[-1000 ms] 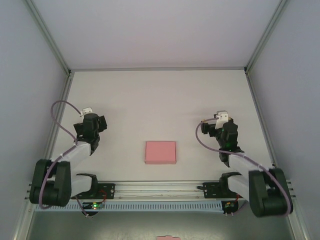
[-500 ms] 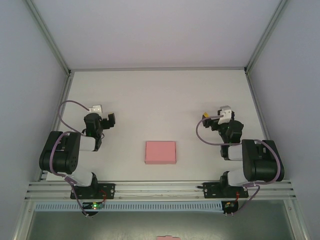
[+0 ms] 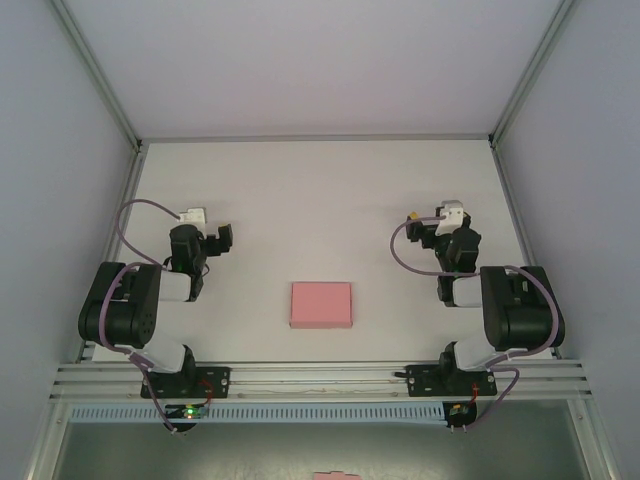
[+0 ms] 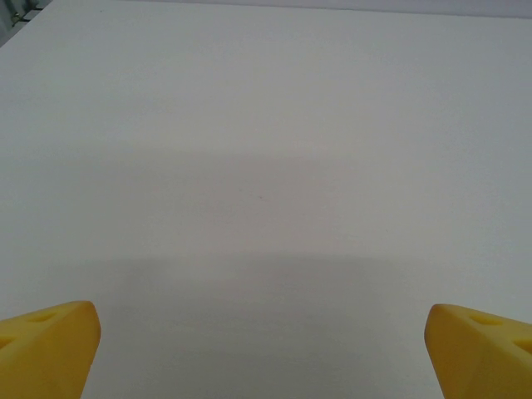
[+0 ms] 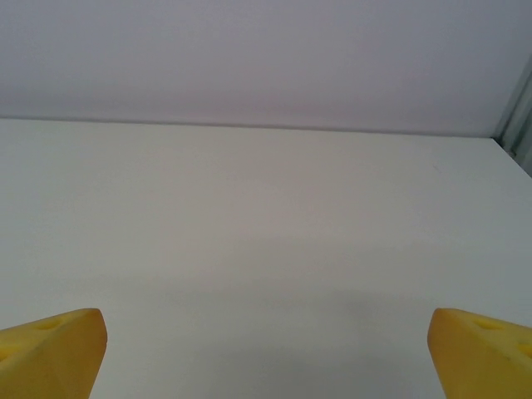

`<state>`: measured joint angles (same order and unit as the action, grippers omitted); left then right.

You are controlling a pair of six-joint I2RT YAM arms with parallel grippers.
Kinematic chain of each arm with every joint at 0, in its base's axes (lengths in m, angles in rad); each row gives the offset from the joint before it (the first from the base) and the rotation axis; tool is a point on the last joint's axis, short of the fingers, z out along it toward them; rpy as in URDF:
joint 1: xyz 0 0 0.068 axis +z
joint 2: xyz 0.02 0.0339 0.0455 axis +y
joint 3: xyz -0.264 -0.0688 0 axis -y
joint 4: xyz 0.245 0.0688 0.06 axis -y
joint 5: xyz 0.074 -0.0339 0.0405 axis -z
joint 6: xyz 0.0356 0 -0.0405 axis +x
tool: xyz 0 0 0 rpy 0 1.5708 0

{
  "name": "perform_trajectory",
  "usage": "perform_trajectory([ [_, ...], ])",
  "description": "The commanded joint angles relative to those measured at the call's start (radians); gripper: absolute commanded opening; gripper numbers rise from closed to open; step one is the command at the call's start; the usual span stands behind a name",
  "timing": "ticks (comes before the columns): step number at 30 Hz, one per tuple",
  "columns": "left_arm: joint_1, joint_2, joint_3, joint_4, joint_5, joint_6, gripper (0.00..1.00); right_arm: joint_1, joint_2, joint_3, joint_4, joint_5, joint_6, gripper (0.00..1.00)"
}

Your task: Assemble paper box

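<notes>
The paper box (image 3: 322, 305) lies flat on the white counter (image 3: 320, 190), a plain pink rectangle in the lower middle of the top view. It sits roughly midway between the two arms and well apart from both, and nothing touches it.

The left gripper (image 3: 215, 240) hangs at the left of the frame, above and to the left of the box. From its wrist camera its yellow fingertips (image 4: 46, 345) sit in the two bottom corners, spread wide with bare counter between them, so it is open and empty.

The right gripper (image 3: 418, 226) is at the right of the frame, at about the same height as the left one. Its yellow fingertips (image 5: 50, 349) are likewise far apart in the lower corners, with bare counter between them and the pale back wall (image 5: 266, 58) beyond.
</notes>
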<state>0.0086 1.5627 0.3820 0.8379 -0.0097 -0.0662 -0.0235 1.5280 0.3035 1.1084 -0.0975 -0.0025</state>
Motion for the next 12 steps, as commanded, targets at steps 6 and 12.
perform_trajectory([
  [6, 0.007, -0.007, 0.02, 0.018, 0.017, 0.029, 1.0, 0.028, -0.008, 0.017, -0.052, 0.081, 0.002, 0.98],
  [12, 0.007, -0.007, 0.02, 0.018, 0.017, 0.031, 1.0, 0.032, -0.01, 0.022, -0.068, 0.123, 0.009, 0.98],
])
